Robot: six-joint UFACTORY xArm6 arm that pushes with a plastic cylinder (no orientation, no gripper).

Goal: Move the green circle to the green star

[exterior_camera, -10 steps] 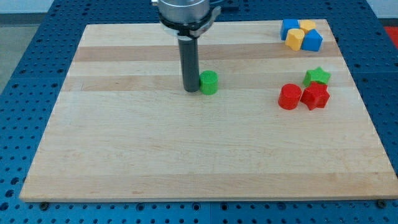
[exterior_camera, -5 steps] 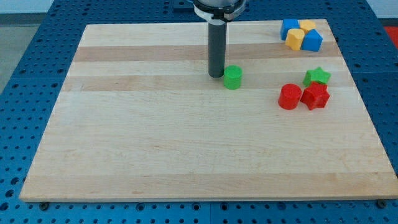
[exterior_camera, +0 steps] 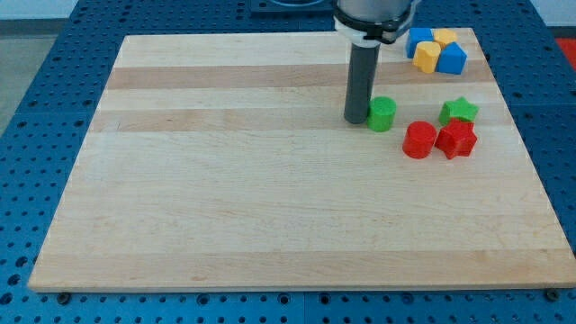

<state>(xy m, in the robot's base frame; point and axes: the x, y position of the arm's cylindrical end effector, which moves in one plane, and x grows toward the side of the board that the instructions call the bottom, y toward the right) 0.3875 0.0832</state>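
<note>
The green circle [exterior_camera: 382, 114] is a short green cylinder on the wooden board, right of centre in the upper half of the view. My tip [exterior_camera: 356, 120] touches its left side. The green star [exterior_camera: 459, 111] lies further to the view's right, with a gap between it and the circle. The rod rises from the tip to the arm's end at the view's top.
A red cylinder [exterior_camera: 418, 140] and a red star-like block [exterior_camera: 456, 139] sit just below the green star, close to the circle's lower right. Two blue and two yellow blocks [exterior_camera: 436, 49] cluster at the board's top right corner. The board [exterior_camera: 270, 207] lies on a blue pegboard.
My tip has moved to the view's right, pushing the green circle with it from the board's middle toward the green star. The other blocks have not moved.
</note>
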